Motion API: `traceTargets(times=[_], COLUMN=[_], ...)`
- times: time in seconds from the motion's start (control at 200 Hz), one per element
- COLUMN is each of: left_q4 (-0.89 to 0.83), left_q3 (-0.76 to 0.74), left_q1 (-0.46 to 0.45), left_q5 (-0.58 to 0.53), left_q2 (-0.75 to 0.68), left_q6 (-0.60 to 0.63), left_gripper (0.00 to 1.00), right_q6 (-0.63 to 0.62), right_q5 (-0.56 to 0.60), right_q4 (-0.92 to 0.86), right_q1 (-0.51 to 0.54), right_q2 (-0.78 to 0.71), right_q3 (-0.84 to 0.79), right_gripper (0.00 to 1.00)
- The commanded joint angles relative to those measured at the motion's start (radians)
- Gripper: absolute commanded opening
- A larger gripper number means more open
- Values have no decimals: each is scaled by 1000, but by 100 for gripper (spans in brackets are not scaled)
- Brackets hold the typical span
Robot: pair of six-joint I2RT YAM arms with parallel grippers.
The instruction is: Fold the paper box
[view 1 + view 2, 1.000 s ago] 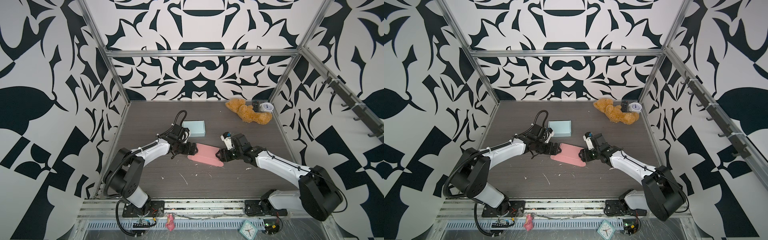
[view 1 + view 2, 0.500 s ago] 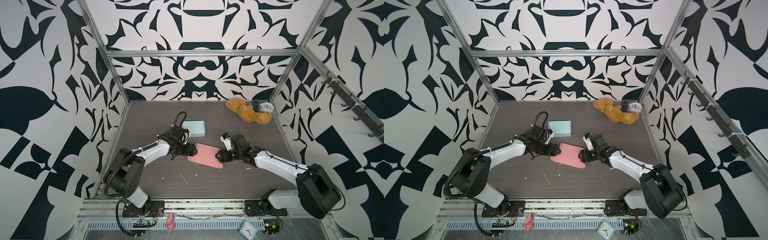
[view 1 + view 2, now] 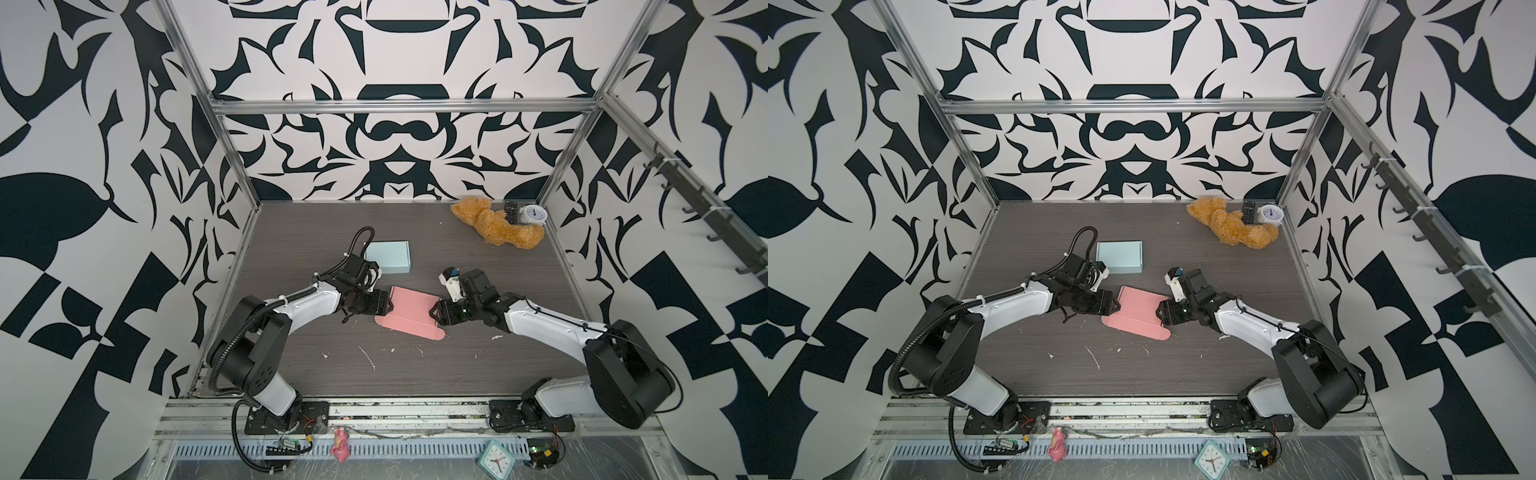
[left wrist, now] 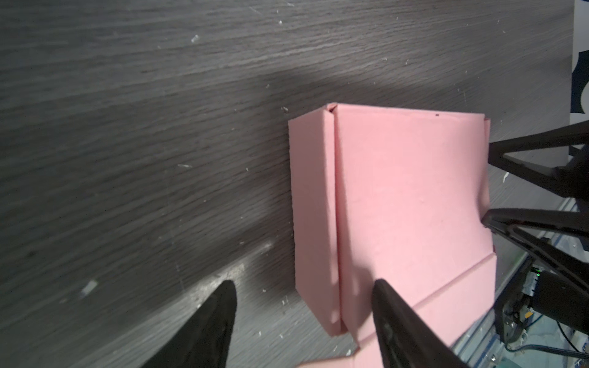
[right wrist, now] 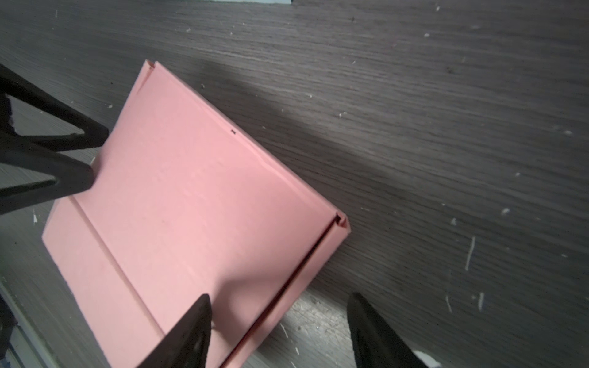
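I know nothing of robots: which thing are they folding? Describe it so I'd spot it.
Find the dark wood-grain tabletop. Near its middle, between the left arm and right arm, lies the pink paper box. Unlike the closed light blue paper box behind it, one flap is still out.

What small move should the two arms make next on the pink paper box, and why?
Probably close the left gripper on the side wall of the half-folded pink paper box: its open jaws stand astride that folded wall, while the right gripper, also open, stands astride the opposite edge.
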Motion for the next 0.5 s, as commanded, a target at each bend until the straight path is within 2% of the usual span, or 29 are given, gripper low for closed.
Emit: traceTargets(times=[0.0, 0.495], left_q4=[6, 15], left_q3=[-12, -23], left_q1=[-9, -21], left_q5=[9, -4], left_q2=[18, 29], left_q6=[-7, -15], left_gripper=[68, 55], right_q6=[4, 1], right_q5=[-12, -13], right_q4=[27, 50], right_q1=[-2, -4], right_q2=[1, 43], right_q3=[-10, 4], right_gripper=[68, 67])
